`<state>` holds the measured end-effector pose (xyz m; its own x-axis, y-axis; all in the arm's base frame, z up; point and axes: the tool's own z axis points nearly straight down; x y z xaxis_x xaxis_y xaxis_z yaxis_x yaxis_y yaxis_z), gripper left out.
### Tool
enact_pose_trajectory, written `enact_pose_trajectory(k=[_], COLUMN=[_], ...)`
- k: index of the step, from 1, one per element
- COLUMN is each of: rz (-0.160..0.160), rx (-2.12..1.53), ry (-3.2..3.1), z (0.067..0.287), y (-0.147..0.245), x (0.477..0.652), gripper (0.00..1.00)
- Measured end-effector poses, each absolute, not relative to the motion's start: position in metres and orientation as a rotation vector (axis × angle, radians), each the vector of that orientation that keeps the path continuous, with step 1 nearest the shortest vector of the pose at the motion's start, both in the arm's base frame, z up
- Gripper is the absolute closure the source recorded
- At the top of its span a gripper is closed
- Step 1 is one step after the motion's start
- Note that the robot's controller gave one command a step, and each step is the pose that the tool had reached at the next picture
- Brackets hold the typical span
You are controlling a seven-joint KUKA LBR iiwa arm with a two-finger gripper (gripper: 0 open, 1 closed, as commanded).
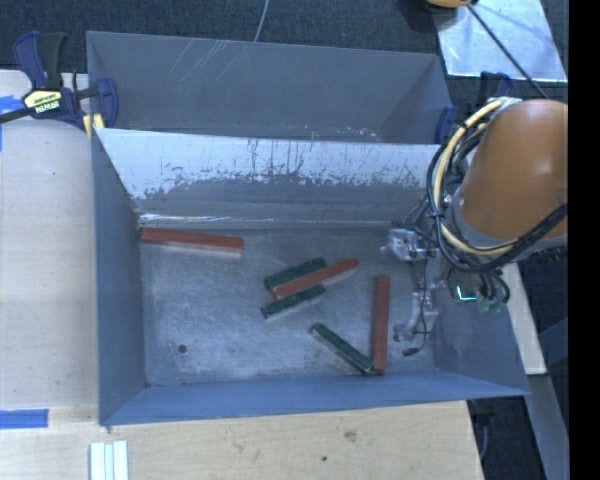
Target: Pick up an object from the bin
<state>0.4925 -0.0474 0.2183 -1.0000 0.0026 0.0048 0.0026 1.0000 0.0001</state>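
Nothing lifted yet; whole pick left. Claw (418, 330) low at right of bin (120, 268); open or closed, cannot tell. Nearest: red-brown stick (381, 313) standing vertical in frame, just left of claw, dark green stick (340, 348) meeting its lower end. Right wall close; open floor lower left.

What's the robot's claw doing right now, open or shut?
Gripper: cannot be told; it hangs beside the rightmost reddish-brown stick.

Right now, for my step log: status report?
Gripper at bin right side. Nearest thing: brown stick, just left of it. Green stick meets that stick's lower end.
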Motion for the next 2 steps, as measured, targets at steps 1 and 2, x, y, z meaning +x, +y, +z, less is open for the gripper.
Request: enact_pose_trajectory(k=[1,2], rz=[0.001,0.000], rx=[-0.001,-0.230], ry=[-3.145,-3.139], z=[0.222,0.139], y=[-0.047,-0.032], x=[0.494,0.490], gripper=[0.00,0.00])
